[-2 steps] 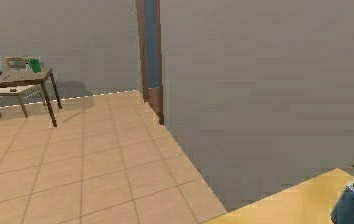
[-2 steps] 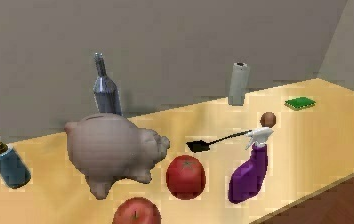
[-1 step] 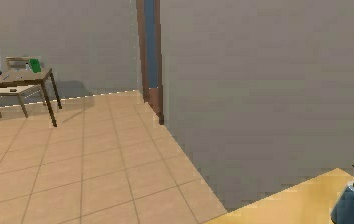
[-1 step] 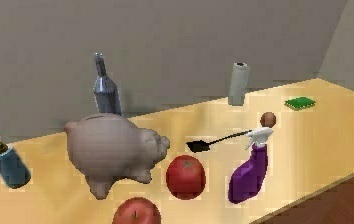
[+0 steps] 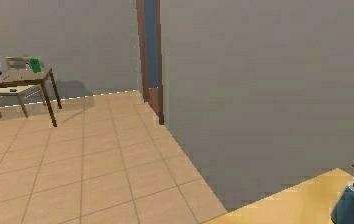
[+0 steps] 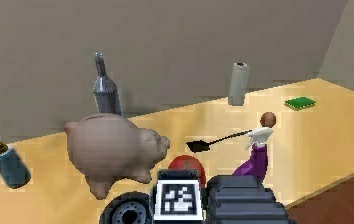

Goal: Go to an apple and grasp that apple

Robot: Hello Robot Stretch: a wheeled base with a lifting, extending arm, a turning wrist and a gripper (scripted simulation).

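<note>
Apple: a red, rounded, smooth-skinned apple (image 6: 182,166) sits low at the centre of the arm side view, its lower part hidden behind a white marker square (image 6: 180,197).
Handling: likely light, firm and a little slick, so it could roll. The safest hold looks to be across its widest girth, from the side.
Tool: the dark tool (image 6: 130,208) shows at the bottom edge, left of the marker. It cannot be told whether its fingers are spread or pressed together, or whether it holds anything.
Pig: a bulky pink-brown ceramic piggy bank (image 6: 110,150), glossy and rounded, stands just left of the apple. It is probably fragile and is the thing a sideways approach might knock.
Scoop: a thin black long-handled scoop (image 6: 217,141) lies to the right of the apple, its handle pointing at a purple-and-white figurine with a brown head (image 6: 257,150).
Bottles: a dark grey narrow-necked bottle (image 6: 106,92) stands behind the pig. A grey pump bottle with a gold top (image 6: 7,163) is at the left edge, and a pale grey cylinder (image 6: 238,84) is at the upper right.
Block: a flat green block (image 6: 301,102) lies at the far right.
Tabletop: the pale yellow wooden tabletop (image 6: 315,140), smooth and matt, carries everything above.
Room: in the forward view, beige floor tiles (image 5: 75,170) run to a grey wall, with a small dark-legged side table (image 5: 25,85) at the upper left.
</note>
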